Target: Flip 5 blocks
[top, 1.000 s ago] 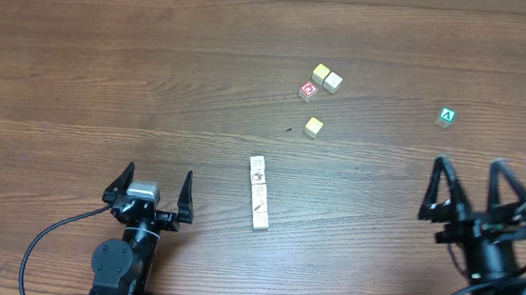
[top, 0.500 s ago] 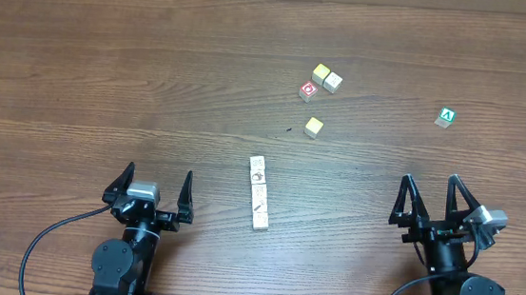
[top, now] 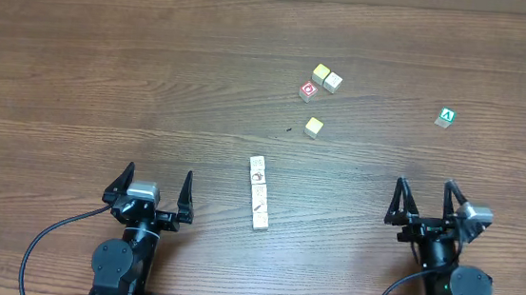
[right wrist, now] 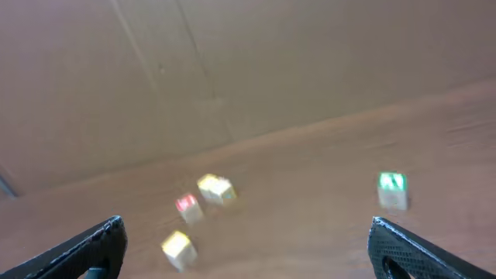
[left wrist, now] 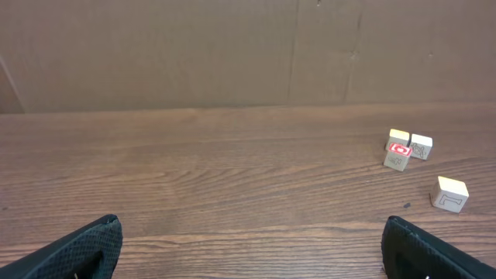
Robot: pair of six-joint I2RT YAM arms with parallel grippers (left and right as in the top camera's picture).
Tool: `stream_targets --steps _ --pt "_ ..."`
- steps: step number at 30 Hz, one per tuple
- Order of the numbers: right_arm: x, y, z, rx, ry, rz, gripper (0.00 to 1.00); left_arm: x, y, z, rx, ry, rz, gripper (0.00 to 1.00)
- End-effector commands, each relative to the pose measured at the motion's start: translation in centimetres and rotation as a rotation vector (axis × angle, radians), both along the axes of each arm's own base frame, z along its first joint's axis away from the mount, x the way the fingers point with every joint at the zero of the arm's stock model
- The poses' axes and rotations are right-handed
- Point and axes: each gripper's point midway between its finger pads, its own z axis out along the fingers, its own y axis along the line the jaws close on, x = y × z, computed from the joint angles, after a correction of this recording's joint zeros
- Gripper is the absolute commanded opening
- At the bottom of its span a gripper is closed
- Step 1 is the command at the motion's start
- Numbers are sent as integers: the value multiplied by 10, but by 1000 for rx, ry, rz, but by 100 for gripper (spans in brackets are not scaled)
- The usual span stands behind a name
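Several pale blocks [top: 259,193] with small dark pictures lie end to end in a short line near the middle of the table, seen only from overhead. My left gripper [top: 159,172] stands open to their left near the front edge, its black fingers [left wrist: 85,252] wide apart over bare wood. To the right of the line my right gripper [top: 425,187] is also open, with nothing between its fingers [right wrist: 430,252]. Neither gripper touches a block.
Behind the line sit a yellow-topped and a white-topped cube side by side, a red-faced cube [top: 308,90] and a single yellow-topped cube [top: 313,126]. A green "A" cube [top: 446,117] lies far right. Cardboard walls the table's far side. The right wrist view is blurred.
My right arm has swung left and drawn back toward the front edge, still open. The left arm and all the cubes have stayed put.
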Motion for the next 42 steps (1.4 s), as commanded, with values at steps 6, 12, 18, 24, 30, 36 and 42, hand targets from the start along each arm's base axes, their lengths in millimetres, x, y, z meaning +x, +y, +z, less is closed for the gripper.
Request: stream_targets --steps 6,12,18,24,30,36,42 --pt "0 -3 -11 -109 21 -12 100 0 3 0 17 -6 14 100" --pt "0 -3 -11 -108 20 -12 100 0 3 0 17 -6 14 100" --pt "0 -3 -11 -108 20 -12 100 0 3 0 17 -6 14 99" --pt "0 -3 -11 -108 20 -12 100 0 3 0 16 -6 14 100" --pt "0 -3 -11 -108 20 -12 100 0 3 0 16 -6 14 100" --pt "0 -3 -11 -108 20 -12 100 0 3 0 17 -6 14 99" --pt "0 -3 -11 -108 20 -12 100 0 3 0 17 -6 14 100"
